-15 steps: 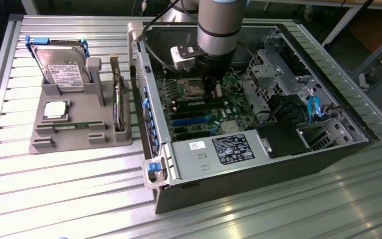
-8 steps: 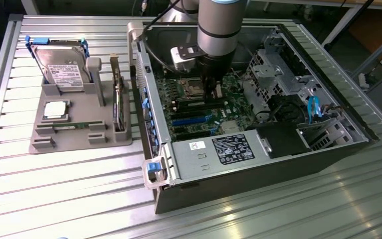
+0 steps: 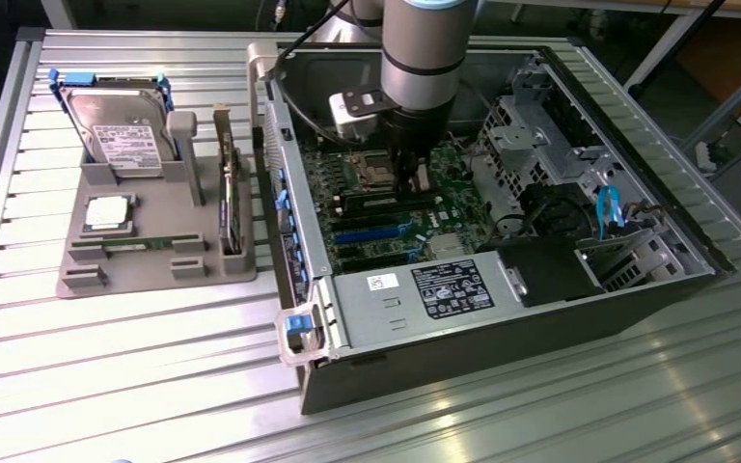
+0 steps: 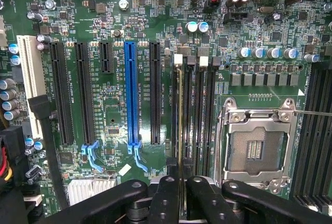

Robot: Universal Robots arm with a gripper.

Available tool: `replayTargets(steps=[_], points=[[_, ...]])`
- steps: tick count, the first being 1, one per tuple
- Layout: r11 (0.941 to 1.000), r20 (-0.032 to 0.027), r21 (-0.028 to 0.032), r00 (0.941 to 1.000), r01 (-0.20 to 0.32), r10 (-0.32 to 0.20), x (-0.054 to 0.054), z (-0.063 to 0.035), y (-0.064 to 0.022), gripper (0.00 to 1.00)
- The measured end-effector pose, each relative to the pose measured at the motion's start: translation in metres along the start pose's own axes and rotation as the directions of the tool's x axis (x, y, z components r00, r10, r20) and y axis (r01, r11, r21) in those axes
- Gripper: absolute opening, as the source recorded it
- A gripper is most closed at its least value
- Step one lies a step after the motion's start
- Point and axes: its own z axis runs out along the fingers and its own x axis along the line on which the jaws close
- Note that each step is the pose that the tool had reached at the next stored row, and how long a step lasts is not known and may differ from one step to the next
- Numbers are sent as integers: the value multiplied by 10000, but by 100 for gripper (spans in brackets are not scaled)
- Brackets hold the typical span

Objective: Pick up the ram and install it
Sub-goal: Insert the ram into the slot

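Observation:
My gripper (image 3: 405,185) is down inside the open computer case (image 3: 500,318), over the motherboard (image 4: 114,130). In the wrist view its black fingers (image 4: 167,198) are shut on the ram (image 4: 180,125). The ram is seen edge-on as a thin strip and runs along the first of the black memory slots (image 4: 199,110). Whether it is seated in the slot I cannot tell. A look-alike green stick (image 3: 139,242) lies in the grey holder tray (image 3: 151,275) outside the case, at the exterior view's left.
The empty processor socket (image 4: 257,149) sits right beside the memory slots, with a blue expansion slot (image 4: 131,94) on the other side. The tray also holds a hard drive (image 3: 120,130), a square silver chip (image 3: 107,214) and an upright dark card (image 3: 229,203). A power supply (image 3: 423,289) fills the case's near end.

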Motion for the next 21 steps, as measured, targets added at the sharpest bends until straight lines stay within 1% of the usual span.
replayTargets(steps=[4,6,9,14,15,16,17,18,19,20,21], points=[[10000,4,0,10000,20,-20,1,21,6,11],[10000,2,3,10000,-4,4,0,18,37,11],[10000,-11,4,10000,-62,62,1,23,42,11],[10000,-10,4,10000,-68,68,2,39,45,11],[10000,-10,5,10000,-68,68,1,39,45,12],[10000,-11,4,10000,-68,68,2,39,45,18],[10000,-30,5,10000,-64,64,0,5,39,18],[10000,-37,5,10000,-62,62,-1,-62,27,18],[10000,-142,5,9999,-46,46,-7,-151,12,18],[10000,-231,4,9997,-28,28,-23,-231,-3,18],[10000,-297,4,9996,-16,16,-34,-283,-13,17]])
